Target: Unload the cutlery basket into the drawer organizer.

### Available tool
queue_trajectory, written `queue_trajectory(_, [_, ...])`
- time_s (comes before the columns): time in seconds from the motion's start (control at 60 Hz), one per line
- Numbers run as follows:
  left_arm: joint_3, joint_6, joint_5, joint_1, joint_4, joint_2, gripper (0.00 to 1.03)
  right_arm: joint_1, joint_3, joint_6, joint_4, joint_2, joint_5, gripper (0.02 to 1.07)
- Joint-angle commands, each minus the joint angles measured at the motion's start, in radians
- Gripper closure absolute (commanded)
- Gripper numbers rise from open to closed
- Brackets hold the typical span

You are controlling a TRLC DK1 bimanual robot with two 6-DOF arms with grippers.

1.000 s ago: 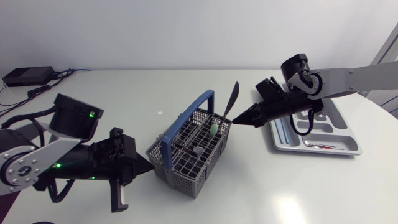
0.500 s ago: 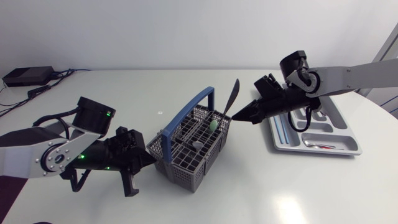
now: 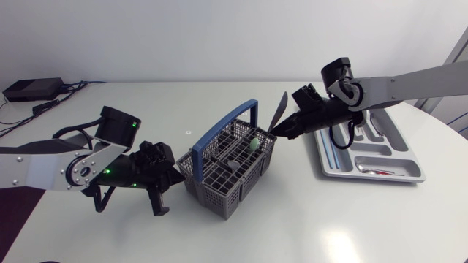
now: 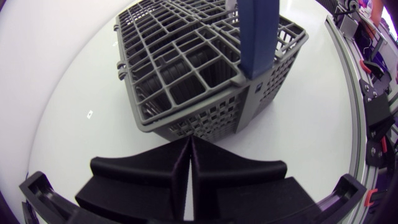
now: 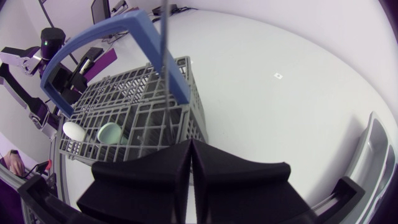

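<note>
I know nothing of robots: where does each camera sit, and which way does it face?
Head view: fixed above the table, looking down on cutlery basket and drawer organizer; left arm and right arm show.
Left wrist view: on the left arm's last link, facing the basket's wall; its shut jaws show.
Right wrist view: on the right arm, facing into the basket; its shut jaws show.
Both wrist views share the blue handle.

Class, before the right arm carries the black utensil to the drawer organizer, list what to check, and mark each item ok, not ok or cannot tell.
1. Right pincer shut on black utensil: ok.
2. Utensil's lower end out of cutlery basket: cannot tell.
3. Utensil apart from blue handle: ok.
4. Left pincer touching basket to steady it: cannot tell.
5. Drawer organizer has bare compartments: ok.
</note>
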Motion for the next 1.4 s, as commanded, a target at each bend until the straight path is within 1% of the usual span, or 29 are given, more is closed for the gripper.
queue_trajectory(0.0, [0.044,0.014,0.004,0.007,0.028,0.027,0.96,0.005,-0.061,0.022,-0.001,-0.036,-0.005,1.02])
queue_trajectory(0.267, [0.071,0.010,0.004,0.008,0.038,0.057,0.96,-0.012,-0.178,0.023,-0.001,-0.163,-0.005,1.02])
queue_trajectory(0.417, [0.074,0.007,0.004,0.014,0.046,0.062,0.96,-0.078,-0.204,0.034,-0.006,-0.206,-0.004,1.02])
queue_trajectory(0.533, [0.060,0.000,0.004,0.033,0.026,0.000,0.96,-0.142,-0.248,0.073,0.005,-0.289,-0.004,1.01])
queue_trajectory(0.583, [0.048,-0.004,0.004,0.036,0.012,-0.032,0.96,-0.156,-0.270,0.077,0.005,-0.332,-0.004,0.94])
queue_trajectory(0.683, [0.014,-0.021,0.004,0.034,-0.018,-0.111,0.96,-0.169,-0.314,0.088,0.006,-0.423,-0.007,0.69])
queue_trajectory(0.75, [-0.004,-0.036,0.005,0.030,-0.043,-0.168,0.96,-0.167,-0.334,0.094,0.006,-0.459,-0.011,0.57])
queue_trajectory(0.85, [-0.010,-0.067,0.012,0.019,-0.081,-0.230,0.95,-0.147,-0.366,0.103,0.013,-0.492,-0.014,0.48])
queue_trajectory(0.933, [-0.016,-0.089,0.013,-0.002,-0.101,-0.265,0.95,-0.119,-0.391,0.122,0.039,-0.493,-0.013,0.47])
queue_trajectory(1.133, [-0.039,-0.130,0.013,-0.048,-0.097,-0.289,0.95,-0.046,-0.399,0.158,0.088,-0.464,0.018,0.47])
queue_trajectory(1.383, [-0.042,-0.138,0.013,-0.059,-0.092,-0.289,0.95,-0.006,-0.351,0.220,0.154,-0.366,0.045,0.47])
